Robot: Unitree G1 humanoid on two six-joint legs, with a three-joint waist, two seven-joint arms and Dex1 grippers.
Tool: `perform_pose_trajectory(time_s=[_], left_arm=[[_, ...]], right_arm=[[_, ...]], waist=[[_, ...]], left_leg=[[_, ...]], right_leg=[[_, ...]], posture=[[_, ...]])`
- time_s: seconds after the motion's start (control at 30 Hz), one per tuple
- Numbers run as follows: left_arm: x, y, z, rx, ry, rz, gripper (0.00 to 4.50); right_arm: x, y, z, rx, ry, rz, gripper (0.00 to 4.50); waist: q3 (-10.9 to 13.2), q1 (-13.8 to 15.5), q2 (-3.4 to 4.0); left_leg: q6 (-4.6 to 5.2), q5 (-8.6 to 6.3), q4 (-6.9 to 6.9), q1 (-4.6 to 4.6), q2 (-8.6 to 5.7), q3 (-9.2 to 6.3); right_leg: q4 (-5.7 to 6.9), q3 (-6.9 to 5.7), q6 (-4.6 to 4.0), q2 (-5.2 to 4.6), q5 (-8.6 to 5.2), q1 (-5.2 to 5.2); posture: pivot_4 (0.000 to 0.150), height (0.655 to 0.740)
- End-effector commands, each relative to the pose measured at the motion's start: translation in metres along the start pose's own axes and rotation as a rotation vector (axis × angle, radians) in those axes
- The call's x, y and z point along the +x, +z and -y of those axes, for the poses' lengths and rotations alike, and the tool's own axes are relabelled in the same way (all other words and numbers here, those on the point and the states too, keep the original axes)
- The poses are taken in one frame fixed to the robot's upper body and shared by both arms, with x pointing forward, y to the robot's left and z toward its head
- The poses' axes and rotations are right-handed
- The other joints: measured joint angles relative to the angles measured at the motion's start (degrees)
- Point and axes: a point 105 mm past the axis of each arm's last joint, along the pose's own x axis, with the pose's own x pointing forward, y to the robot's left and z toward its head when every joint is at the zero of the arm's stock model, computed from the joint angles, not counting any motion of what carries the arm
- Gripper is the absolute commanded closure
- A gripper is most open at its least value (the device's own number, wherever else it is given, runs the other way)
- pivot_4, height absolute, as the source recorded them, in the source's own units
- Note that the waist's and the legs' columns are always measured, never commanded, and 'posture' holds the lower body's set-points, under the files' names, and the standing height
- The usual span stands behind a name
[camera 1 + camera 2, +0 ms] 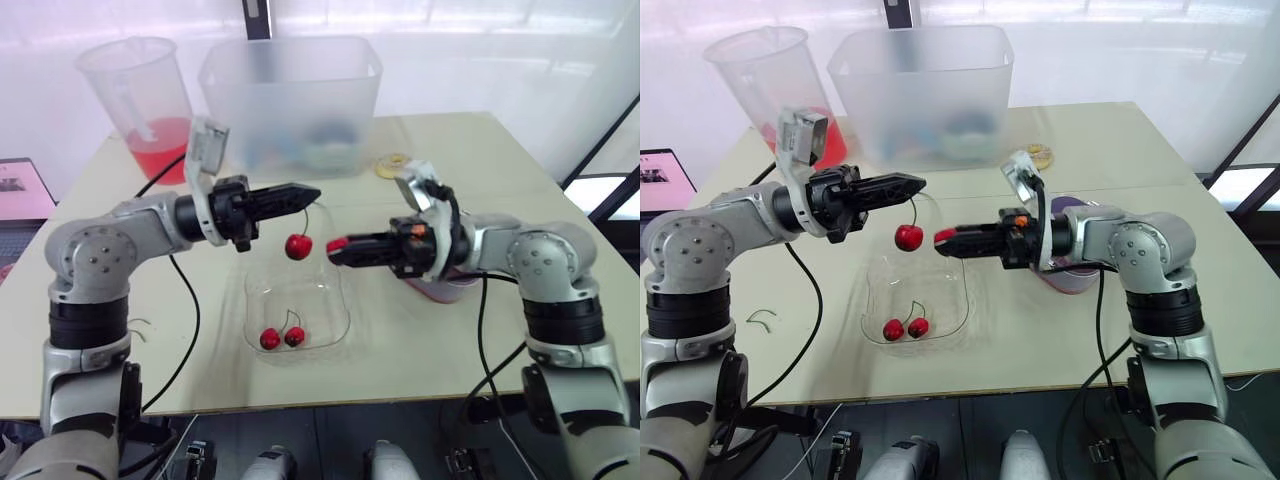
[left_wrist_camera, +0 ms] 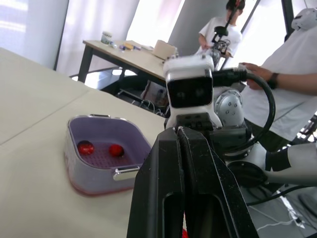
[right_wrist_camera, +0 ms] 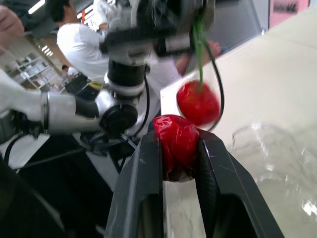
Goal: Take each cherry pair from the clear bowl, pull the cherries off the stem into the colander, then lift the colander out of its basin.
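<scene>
Red glossy cherry (image 3: 178,144) clenched in my right fingers (image 1: 370,246), left fingers (image 1: 285,196) pinching a green stem (image 3: 199,54), second cherry (image 1: 298,246) dangling above the clear plastic bowl (image 1: 347,310)

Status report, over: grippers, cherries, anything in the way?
Left gripper shut on stem, hanging cherry below. Right gripper shut on second cherry beside it. One cherry pair in clear bowl; two cherries in colander. Nothing blocking.

Cherry pair (image 1: 282,338) in clear bowl (image 1: 341,300), colander (image 2: 106,117) right of bowl, tub (image 1: 290,90) and jug (image 1: 140,90) behind
</scene>
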Motion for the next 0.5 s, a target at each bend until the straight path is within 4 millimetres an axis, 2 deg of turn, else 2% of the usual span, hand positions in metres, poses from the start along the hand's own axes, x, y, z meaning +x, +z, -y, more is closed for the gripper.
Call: perform_pose_trajectory(time_s=[0.03, 0.17, 0.23, 0.33, 0.4, 0.5], left_arm=[[-0.005, 0.009, 0.002, 0.049, 0.015, 0.031, 4.5], [-0.005, 0.009, 0.002, 0.052, 0.017, 0.035, 4.5], [-0.006, 0.009, 0.002, 0.054, 0.02, 0.037, 4.5], [-0.007, 0.008, 0.002, 0.057, 0.028, 0.043, 4.5], [-0.007, 0.007, 0.002, 0.059, 0.033, 0.041, 4.5], [-0.01, 0.004, -0.001, 0.057, 0.058, 0.049, 4.5]], right_arm=[[-0.007, -0.006, -0.006, 0.001, 0.012, -0.038, 4.07], [-0.017, -0.009, -0.008, 0.005, 0.008, -0.054, 4.07], [-0.029, -0.001, -0.002, -0.017, -0.042, -0.033, 4.07], [-0.081, 0.033, 0.041, -0.128, -0.37, 0.028, 4.07], [-0.105, 0.038, 0.062, -0.172, -0.533, -0.011, 4.07], [-0.135, 0.03, 0.088, -0.211, -0.712, -0.119, 4.07]], waist=[[0.0, 0.1, 0.0], [0.0, 0.2, 0.0], [0.0, 0.5, 0.0], [0.0, 0.8, -0.01], [0.0, 1.2, -0.01], [0.0, 1.0, -0.02]], left_leg=[[0.0, 0.0, 0.01, 0.0, 0.0, 0.02], [0.0, 0.0, 0.01, 0.0, 0.0, 0.02], [0.01, -0.01, 0.01, 0.0, 0.0, 0.04], [0.02, -0.01, 0.07, 0.0, -0.02, 0.07], [0.02, -0.01, 0.1, 0.0, -0.07, 0.09], [0.02, -0.01, 0.04, 0.0, -0.04, 0.07]], right_leg=[[0.0, 0.0, 0.0, 0.0, 0.0, 0.0], [-0.01, 0.0, 0.0, 0.0, 0.0, -0.01], [-0.01, 0.0, 0.0, 0.0, 0.0, 0.0], [-0.09, 0.0, 0.0, -0.01, 0.0, 0.0], [-0.09, 0.03, 0.01, -0.04, 0.01, 0.0], [-0.13, 0.02, 0.01, -0.01, 0.0, 0.0]], posture=[[0.15, 0.74], [0.15, 0.74], [0.15, 0.74], [0.15, 0.74], [0.15, 0.74], [0.15, 0.74]])
